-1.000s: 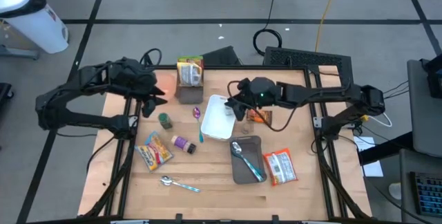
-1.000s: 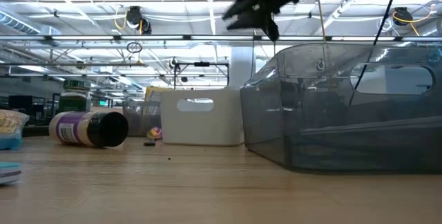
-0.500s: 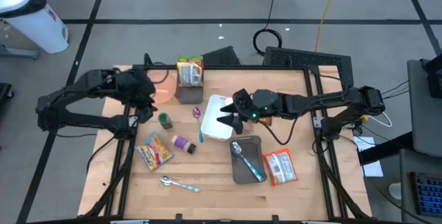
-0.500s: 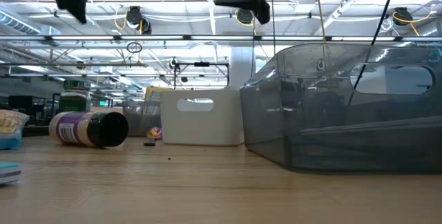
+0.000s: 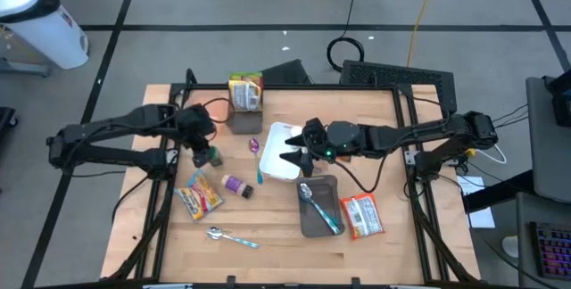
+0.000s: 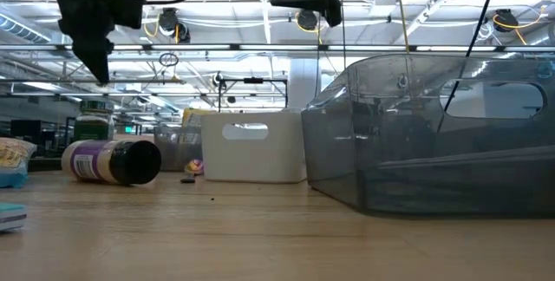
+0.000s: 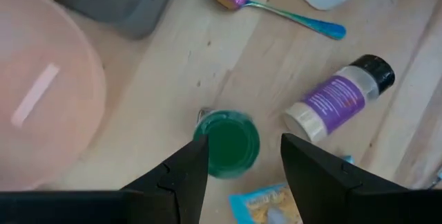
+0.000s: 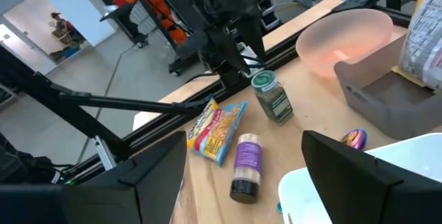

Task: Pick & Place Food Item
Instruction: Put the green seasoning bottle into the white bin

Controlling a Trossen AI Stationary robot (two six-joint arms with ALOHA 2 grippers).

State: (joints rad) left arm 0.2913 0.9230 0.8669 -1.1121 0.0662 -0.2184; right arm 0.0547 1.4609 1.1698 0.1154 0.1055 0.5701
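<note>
A green-lidded spice jar (image 5: 213,155) stands upright on the wooden table (image 5: 277,227), just in front of the pink bowl (image 5: 207,111) and beside the grey bin (image 5: 243,118) that holds a snack packet. The left gripper (image 5: 202,146) hangs directly above this jar; in the left wrist view its two fingers (image 7: 181,175) are spread wide, one on each side of the green lid (image 7: 227,144), holding nothing and not touching the jar. Near the jar a purple-labelled spice bottle (image 5: 237,185) lies on its side, and a yellow-and-blue noodle packet (image 5: 200,194) lies flat just beside that. An iridescent spoon with a blue handle (image 5: 257,157) rests between the jar and the white bin (image 5: 282,153). The right gripper (image 5: 297,155) is poised over the white bin, its fingers parted and empty. Closer to the table's front edge a grey tray (image 5: 318,207) carries a blue-handled spoon (image 5: 317,205), with a red-and-white snack packet (image 5: 362,216) next to it. A metal spoon (image 5: 232,237) lies alone near the front edge. In the low view the purple bottle (image 6: 113,161) lies left of the white bin (image 6: 251,147).
</note>
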